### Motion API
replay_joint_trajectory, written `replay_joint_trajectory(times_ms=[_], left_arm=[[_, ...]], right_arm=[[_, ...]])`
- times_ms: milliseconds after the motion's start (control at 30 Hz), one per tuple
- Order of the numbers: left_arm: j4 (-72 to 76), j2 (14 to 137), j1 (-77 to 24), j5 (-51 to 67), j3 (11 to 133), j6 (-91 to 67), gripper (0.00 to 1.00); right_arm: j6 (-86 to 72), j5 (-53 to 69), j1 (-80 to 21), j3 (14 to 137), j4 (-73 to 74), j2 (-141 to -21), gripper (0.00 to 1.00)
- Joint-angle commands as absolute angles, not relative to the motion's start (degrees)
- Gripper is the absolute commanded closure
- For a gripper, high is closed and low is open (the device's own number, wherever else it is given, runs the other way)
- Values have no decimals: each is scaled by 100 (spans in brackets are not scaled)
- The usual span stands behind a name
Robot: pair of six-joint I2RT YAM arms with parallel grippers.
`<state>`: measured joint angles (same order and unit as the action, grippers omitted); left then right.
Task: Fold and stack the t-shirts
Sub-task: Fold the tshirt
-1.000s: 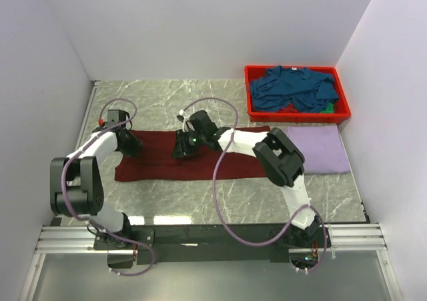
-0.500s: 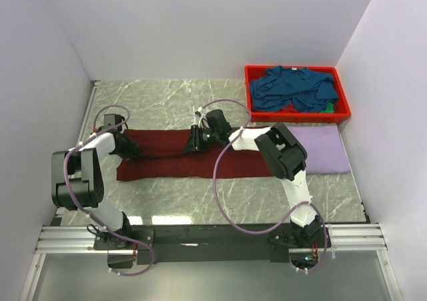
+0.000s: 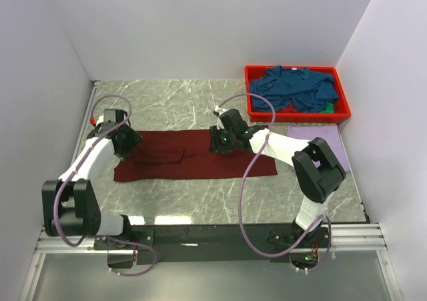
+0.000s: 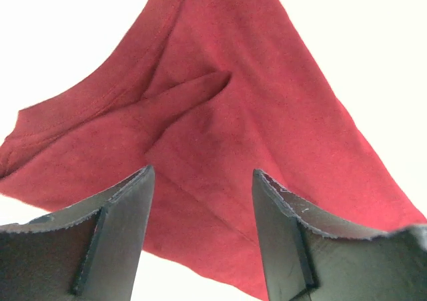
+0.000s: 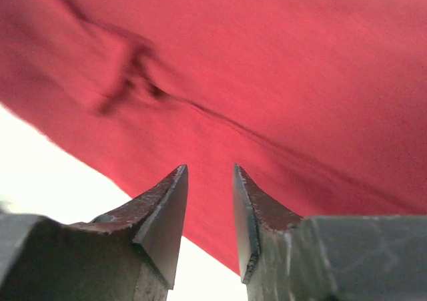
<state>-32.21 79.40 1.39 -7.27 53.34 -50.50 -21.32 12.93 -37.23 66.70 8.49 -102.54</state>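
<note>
Folded into long band mid-tabletop point(image 3: 173, 101): maroon shirt point(image 3: 193, 155), cross-folds left to do. Left claw point(image 4: 201, 181) wide apart, empty, over left end; right claw point(image 5: 209, 174) narrowly apart, empty. Lavender shirt point(image 3: 313, 135) folded, right. Teal shirts point(image 3: 297, 91) heaped in red bin point(image 3: 297, 117), unfolded.

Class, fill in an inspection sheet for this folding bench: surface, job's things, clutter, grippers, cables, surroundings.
Surface: grey marbled table.
Job's things: maroon shirt lies as a long folded strip at the centre; lavender shirt lies flat to its right, partly behind the right arm; teal shirts are heaped in the red bin.
Clutter: small green item in the bin, too small to identify.
Grippers: left gripper at the maroon shirt's left end, jaws open; right gripper near its middle, jaws slightly parted; neither holds cloth.
Cables: purple cables loop off both arms.
Surroundings: white walls.
</note>
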Motion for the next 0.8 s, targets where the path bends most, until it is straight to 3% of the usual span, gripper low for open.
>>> replay_joint_trajectory(times_ms=[0,200,367,567,767], left_arm=[[-3428,7630,123,-1037,4810,-5220,34],[-3173,7839,290,-1274,4193,-5362,38],[-2980,8681,536,-1511,4385,-5238,39],[-3407,10553,589,-2090,6166,-4484,37],[-3911,12584,501,-2234,9234,-3701,36]], right_arm=[[-1740,194,-3726,6276,1775,-9941,58],[-1705,-167,-3779,6003,2223,-9958,55],[-1608,-246,-4060,5872,2522,-10265,55],[-1679,570,-5026,6001,2943,-10669,55],[-1609,1774,-6177,7214,3304,-11205,55]])
